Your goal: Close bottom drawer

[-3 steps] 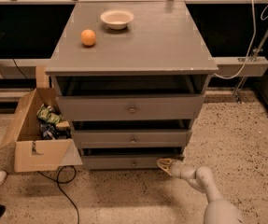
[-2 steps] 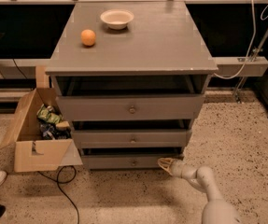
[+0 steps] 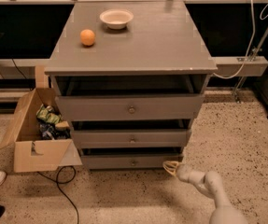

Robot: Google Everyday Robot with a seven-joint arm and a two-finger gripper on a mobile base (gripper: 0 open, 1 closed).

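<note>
Grey cabinet (image 3: 161, 45) on a speckled terrazzo floor (image 3: 250, 125), dark recesses behind. On its top stand an orange (image 3: 88, 37) and a pale bowl (image 3: 116, 18), apart. The bottom drawer (image 3: 124, 162), lowest of three, sits just above the floor with a dark gap above its front. The gripper (image 3: 171, 168) lies low at that front's right end; it is shut. An open cardboard box (image 3: 35, 155) with packets stands left of the cabinet, a black cable (image 3: 61, 190) beside it.
</note>
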